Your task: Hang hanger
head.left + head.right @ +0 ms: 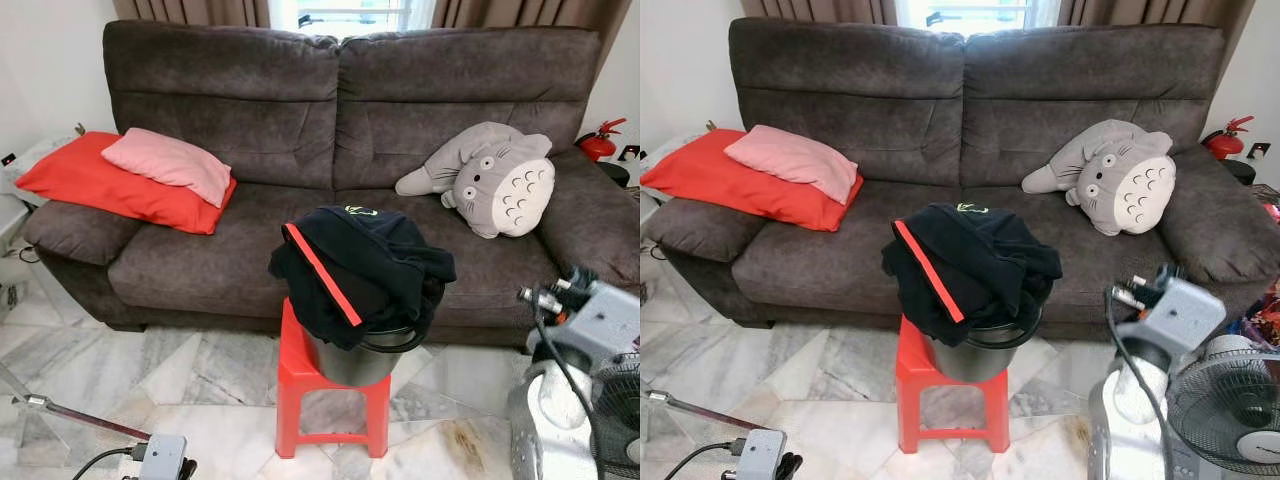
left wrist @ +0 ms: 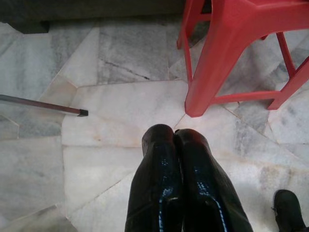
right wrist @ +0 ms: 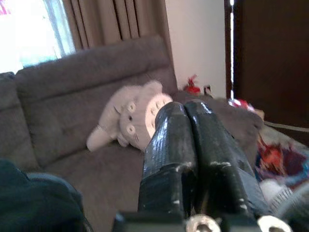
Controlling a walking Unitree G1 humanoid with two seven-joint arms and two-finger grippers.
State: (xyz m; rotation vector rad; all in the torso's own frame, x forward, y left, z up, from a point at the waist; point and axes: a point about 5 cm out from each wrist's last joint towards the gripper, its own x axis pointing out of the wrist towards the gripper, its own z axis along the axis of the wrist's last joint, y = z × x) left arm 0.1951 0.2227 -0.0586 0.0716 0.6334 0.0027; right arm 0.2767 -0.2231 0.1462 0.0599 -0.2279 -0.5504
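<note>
A black garment with a red stripe point(image 1: 355, 265) is heaped over a dark bucket point(image 1: 355, 355) standing on a red plastic stool point(image 1: 300, 385) in front of the sofa. My left gripper point(image 2: 174, 136) hangs low over the marble floor, left of the stool's legs point(image 2: 207, 67), its fingers pressed together and empty. My right arm point(image 1: 590, 315) is raised at the right of the stool. Its gripper point(image 3: 186, 108) is shut on nothing and points at the sofa's right end.
A brown sofa point(image 1: 340, 110) holds a red cushion point(image 1: 90, 180), a pink pillow point(image 1: 170, 163) and a grey plush point(image 1: 495, 180). A thin metal rod point(image 1: 85, 417) lies low at the left. A fan point(image 1: 1230, 400) stands at the right, a fire extinguisher point(image 1: 600, 143) behind.
</note>
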